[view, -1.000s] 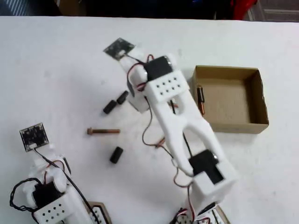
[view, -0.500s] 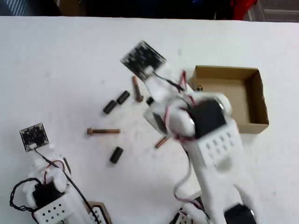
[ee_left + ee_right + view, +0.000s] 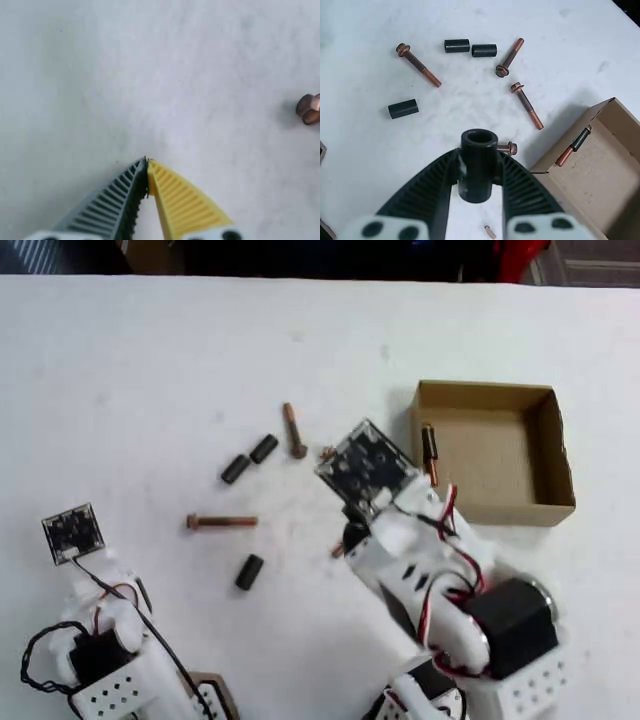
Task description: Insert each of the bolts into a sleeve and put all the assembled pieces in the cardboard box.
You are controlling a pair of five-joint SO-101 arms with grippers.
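R gripper point(image 3: 479, 156) clamps a black sleeve point(image 3: 478, 175); L gripper point(image 3: 147, 167) closed, empty, over table point(image 3: 150, 75); one bolt+sleeve point(image 3: 575, 144) in box point(image 3: 615, 170).

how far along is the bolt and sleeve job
Done: one assembled piece lies in the cardboard box. In hand: the right hand grips a black sleeve, not yet on a bolt. To do: four bolts and three sleeves lie loose on the table, all to be paired and boxed. The left hand is shut on nothing.
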